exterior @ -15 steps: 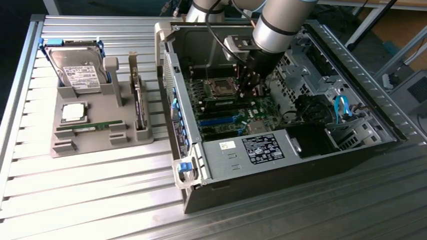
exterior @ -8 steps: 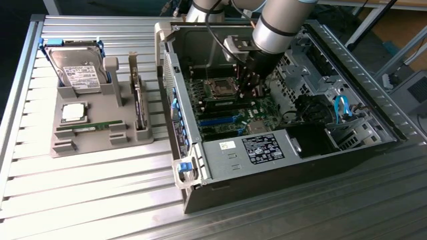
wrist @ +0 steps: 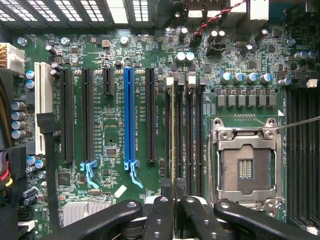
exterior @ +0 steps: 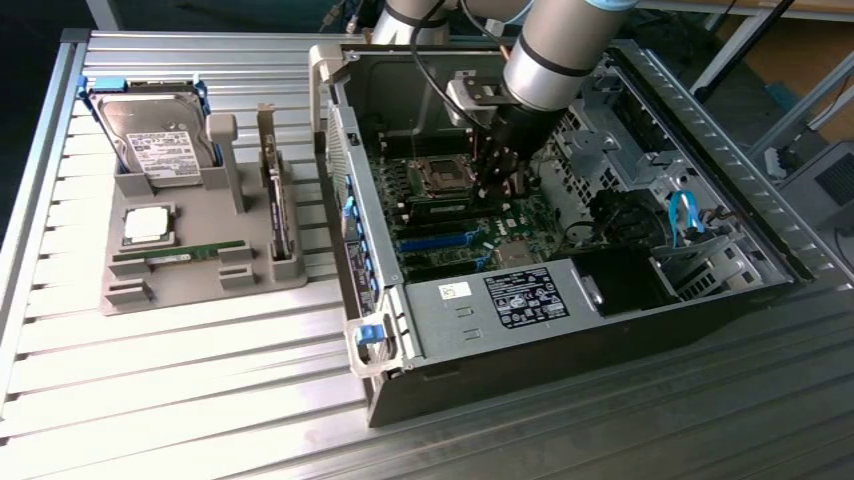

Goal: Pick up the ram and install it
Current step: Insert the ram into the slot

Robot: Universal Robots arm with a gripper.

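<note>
A ribbed metal tabletop (exterior: 200,400) carries an open computer case (exterior: 574,300). Inside, our end effector (wrist: 174,202) pinches the ram (wrist: 173,135) edge-on over the memory slots (wrist: 192,135) beside the processor socket (wrist: 245,165). We judge it light, stiff, fragile: best held mid-length by its faces.

Case walls (exterior: 400,90) close around tool (exterior: 501,185)

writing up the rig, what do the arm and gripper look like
The arm is a thick silver-grey tube with a black wrist end; a black cable runs beside it. The gripper is black, with jointed link fingers dotted with round holes.
</note>
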